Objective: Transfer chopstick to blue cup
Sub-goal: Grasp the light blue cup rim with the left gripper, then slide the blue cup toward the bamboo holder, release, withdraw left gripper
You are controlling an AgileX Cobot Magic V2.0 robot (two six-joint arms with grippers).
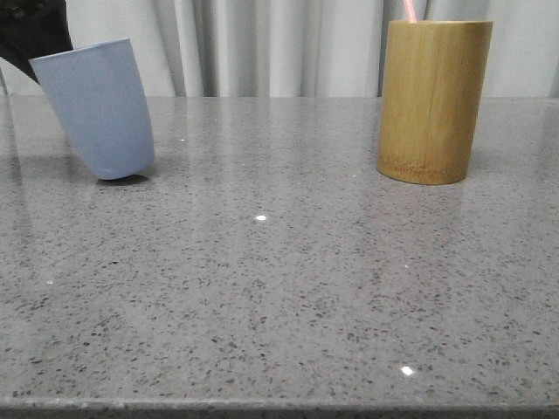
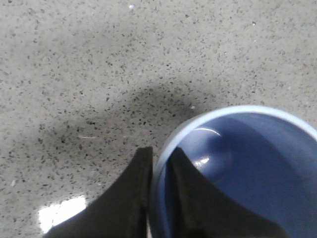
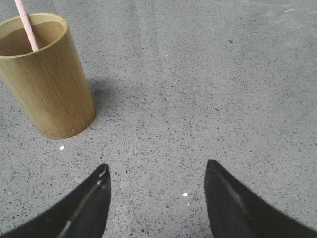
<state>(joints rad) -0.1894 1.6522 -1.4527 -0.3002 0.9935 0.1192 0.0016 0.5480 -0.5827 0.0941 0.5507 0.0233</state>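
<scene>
Transfer not begun: chopstick [image 3: 26, 26] standing in bamboo holder [image 1: 434, 102] at table [image 1: 279, 288] right, well apart from spread, empty right tool [image 3: 156, 198]; left tool [image 2: 159, 173] pinching rim of blue cup [image 1: 98, 109], tipped off its base at far left.

Matte blue cup [image 1: 96, 109], glossy stone table [image 1: 279, 288]

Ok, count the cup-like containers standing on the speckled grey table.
2: the matte greyish-blue cup far left, tilted, its rim pinched by the left gripper; the tan bamboo cylinder far right, upright.
</scene>
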